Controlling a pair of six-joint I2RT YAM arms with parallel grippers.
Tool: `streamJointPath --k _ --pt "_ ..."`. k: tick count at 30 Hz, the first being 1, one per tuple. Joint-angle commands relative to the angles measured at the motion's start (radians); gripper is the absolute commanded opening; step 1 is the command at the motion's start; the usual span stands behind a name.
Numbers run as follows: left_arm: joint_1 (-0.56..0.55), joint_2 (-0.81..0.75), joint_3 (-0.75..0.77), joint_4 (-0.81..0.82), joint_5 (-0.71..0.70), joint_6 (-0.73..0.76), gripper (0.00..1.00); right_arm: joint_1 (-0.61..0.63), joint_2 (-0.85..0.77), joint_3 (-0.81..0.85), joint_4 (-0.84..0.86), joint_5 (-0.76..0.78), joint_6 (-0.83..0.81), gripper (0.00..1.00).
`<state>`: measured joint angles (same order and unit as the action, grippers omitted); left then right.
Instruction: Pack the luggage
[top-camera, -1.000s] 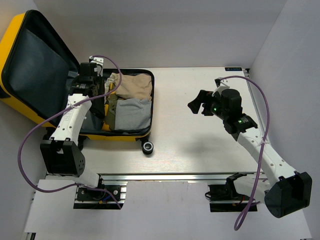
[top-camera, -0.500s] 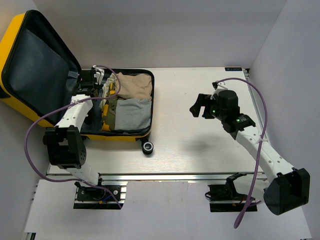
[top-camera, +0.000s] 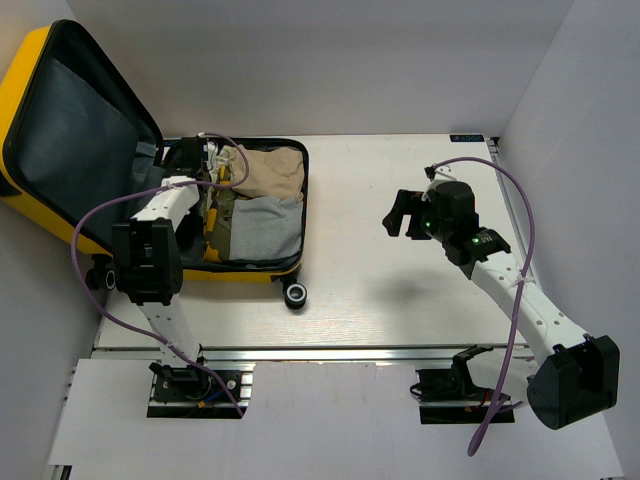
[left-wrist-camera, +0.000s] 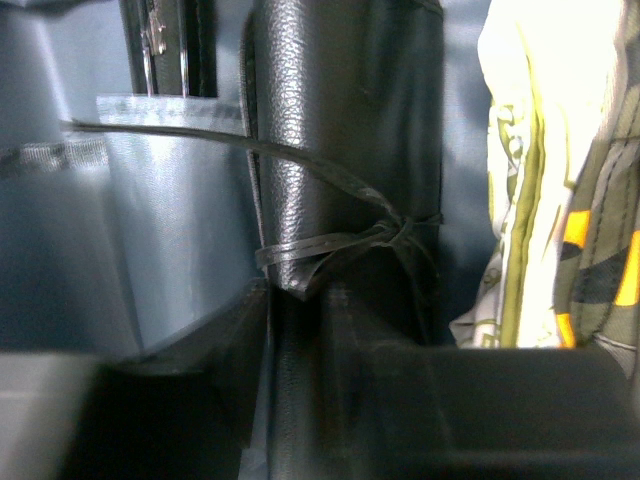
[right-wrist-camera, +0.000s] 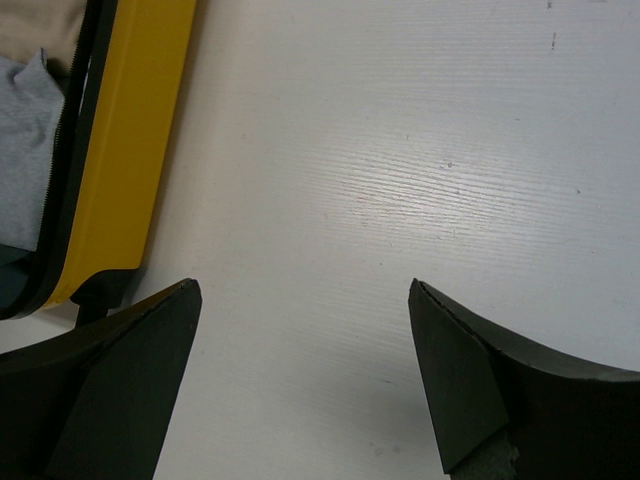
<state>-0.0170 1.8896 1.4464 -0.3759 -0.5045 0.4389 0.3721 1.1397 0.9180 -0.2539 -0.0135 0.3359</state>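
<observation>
Plainly the left fingers (left-wrist-camera: 180, 420), pinching a black rolled pouch (left-wrist-camera: 340, 150), sit inside the luggage (top-camera: 75, 130) at its far-left corner; the right fingers (right-wrist-camera: 100, 400) gape over the counter (top-camera: 400, 300), well apart.

My left arm has folded up. Its elbow, which sat low by the near edge of the white table (top-camera: 380, 290), now stands right beside the large yellow hard-shell suitcase (top-camera: 20, 95). The left gripper (top-camera: 190, 165), clamped on a black leather roll tied with a cord (left-wrist-camera: 340, 150), has dropped lower into the case. The purple cable (top-camera: 85, 225) swung in with it. The right gripper (top-camera: 398, 215) has turned a little.
</observation>
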Motion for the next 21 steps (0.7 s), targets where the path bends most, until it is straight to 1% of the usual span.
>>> streamJointPath --k 1,2,3,4,5,7,8,9,10,11,13,14,15,16,17,18,19,20,21 --pt "-0.001 -0.044 0.107 -0.073 -0.037 -0.083 0.46 -0.01 -0.024 -0.01 -0.012 0.041 -0.008 0.89" --pt "-0.001 -0.052 0.138 -0.087 -0.022 -0.101 0.64 -0.006 -0.027 -0.01 -0.008 0.038 -0.009 0.89" --pt "-0.001 -0.081 0.149 -0.098 0.036 -0.109 0.71 -0.007 -0.028 -0.01 -0.007 0.037 -0.009 0.89" --pt "-0.001 -0.098 0.157 -0.11 0.072 -0.112 0.8 -0.004 -0.031 -0.01 -0.001 0.034 -0.009 0.89" --pt "-0.011 -0.115 0.155 -0.11 0.102 -0.109 0.98 -0.005 -0.031 -0.008 0.001 0.027 -0.009 0.89" --pt "-0.011 -0.164 0.163 -0.124 0.136 -0.127 0.98 -0.006 -0.032 -0.008 0.008 0.024 -0.008 0.89" --pt "-0.011 -0.176 0.187 -0.138 0.138 -0.138 0.98 -0.006 -0.032 -0.007 0.01 -0.009 -0.008 0.89" --pt "-0.011 -0.191 0.204 -0.162 0.132 -0.185 0.98 -0.007 -0.031 -0.008 0.01 -0.017 -0.008 0.89" --pt "-0.011 -0.216 0.225 -0.178 0.097 -0.212 0.98 -0.006 -0.031 -0.008 0.013 -0.02 -0.008 0.89" --pt "-0.011 -0.228 0.273 -0.196 0.065 -0.276 0.98 -0.007 -0.031 -0.005 0.012 -0.023 -0.006 0.89" --pt "-0.011 -0.257 0.343 -0.306 -0.02 -0.346 0.98 -0.006 -0.031 -0.002 0.012 -0.028 -0.008 0.89" --pt "-0.011 -0.267 0.382 -0.358 -0.037 -0.427 0.98 -0.006 -0.031 -0.002 0.015 -0.032 -0.014 0.89" --pt "0.002 -0.274 0.443 -0.447 -0.043 -0.481 0.98 -0.006 -0.028 -0.001 0.016 -0.049 -0.018 0.89" --pt "0.011 -0.287 0.451 -0.468 -0.043 -0.515 0.98 -0.007 -0.021 -0.001 0.022 -0.058 -0.021 0.89" --pt "0.011 -0.332 0.438 -0.475 -0.081 -0.546 0.98 -0.004 -0.014 0.002 0.028 -0.075 -0.026 0.89" --pt "0.011 -0.36 0.398 -0.483 -0.133 -0.566 0.98 -0.002 0.001 0.011 0.022 -0.097 -0.031 0.89" --pt "0.011 -0.378 0.396 -0.515 -0.203 -0.607 0.98 0.001 0.011 0.015 0.025 -0.111 -0.032 0.89" --pt "0.011 -0.394 0.407 -0.564 -0.235 -0.722 0.98 0.002 0.018 0.016 0.034 -0.126 -0.034 0.89" --pt "0.011 -0.399 0.436 -0.675 -0.246 -0.777 0.98 0.002 0.038 0.022 0.047 -0.164 -0.031 0.89"
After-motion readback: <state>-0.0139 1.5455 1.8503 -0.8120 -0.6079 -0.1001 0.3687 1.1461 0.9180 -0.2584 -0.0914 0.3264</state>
